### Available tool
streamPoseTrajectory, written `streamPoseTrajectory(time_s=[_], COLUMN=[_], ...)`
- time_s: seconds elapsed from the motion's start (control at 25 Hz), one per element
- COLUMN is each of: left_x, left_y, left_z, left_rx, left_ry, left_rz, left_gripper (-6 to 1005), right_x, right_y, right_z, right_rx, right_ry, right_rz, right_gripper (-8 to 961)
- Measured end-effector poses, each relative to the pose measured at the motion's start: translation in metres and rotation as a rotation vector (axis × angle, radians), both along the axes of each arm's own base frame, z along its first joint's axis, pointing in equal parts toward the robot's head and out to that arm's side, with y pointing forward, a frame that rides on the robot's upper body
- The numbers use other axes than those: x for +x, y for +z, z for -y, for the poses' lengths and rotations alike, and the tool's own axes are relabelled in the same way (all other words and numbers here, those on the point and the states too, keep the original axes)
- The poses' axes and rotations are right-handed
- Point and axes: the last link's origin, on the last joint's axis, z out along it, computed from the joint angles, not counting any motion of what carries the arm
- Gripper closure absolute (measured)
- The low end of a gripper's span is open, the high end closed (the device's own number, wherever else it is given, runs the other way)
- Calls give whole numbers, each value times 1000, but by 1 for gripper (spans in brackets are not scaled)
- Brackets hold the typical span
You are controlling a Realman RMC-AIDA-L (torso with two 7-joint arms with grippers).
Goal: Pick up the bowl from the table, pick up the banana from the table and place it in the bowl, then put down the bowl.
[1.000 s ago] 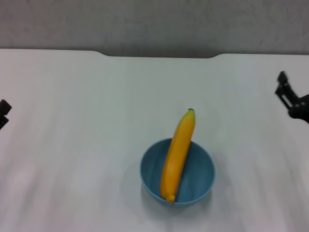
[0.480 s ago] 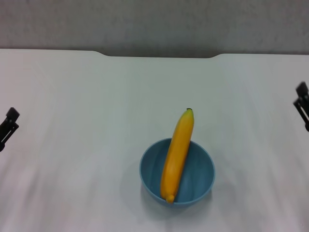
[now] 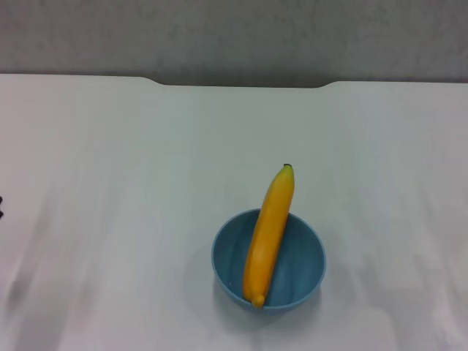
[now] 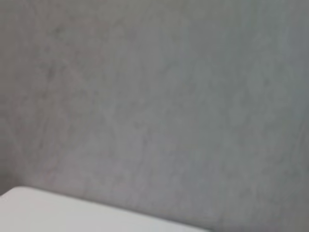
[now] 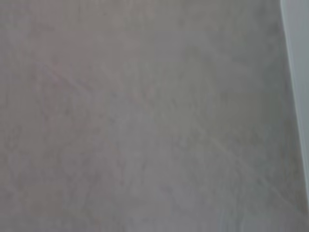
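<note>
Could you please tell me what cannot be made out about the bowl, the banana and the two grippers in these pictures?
- Left gripper: the head view's edge cuts off all but a dark sliver; cannot tell whether it is open.
- Right gripper: outside every view.
- Bowl floor: partly covered by the banana in the head view.
- Both wrist views: only grey wall and a strip of white table; no bowl or banana.

A plain light-blue bowl (image 3: 268,262), a yellow-orange banana (image 3: 269,232) with a dark tip, a plain white table (image 3: 117,183) and a mottled grey wall (image 3: 234,36) are seen.
</note>
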Motion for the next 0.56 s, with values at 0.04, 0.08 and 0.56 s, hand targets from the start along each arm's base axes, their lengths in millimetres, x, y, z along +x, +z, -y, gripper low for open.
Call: streamPoseTrajectory(time_s=[0.04,0.08,0.56], left_x=[-2,-3,-5], left_y=[-3,-6,-13], left_z=[1,2,5], left_rx=[-9,-17,-15], left_ry=[13,20,50], left_rz=[-25,-52,-134], left_gripper=[93,93,93], right_x=[1,2,22], right_y=[-1,-3,-9], right_z=[1,1,1], right_rx=[-6,-11,-41], right_ry=[-10,-21,-164], right_rz=[-5,-11,-53], right_gripper=[86,87,90])
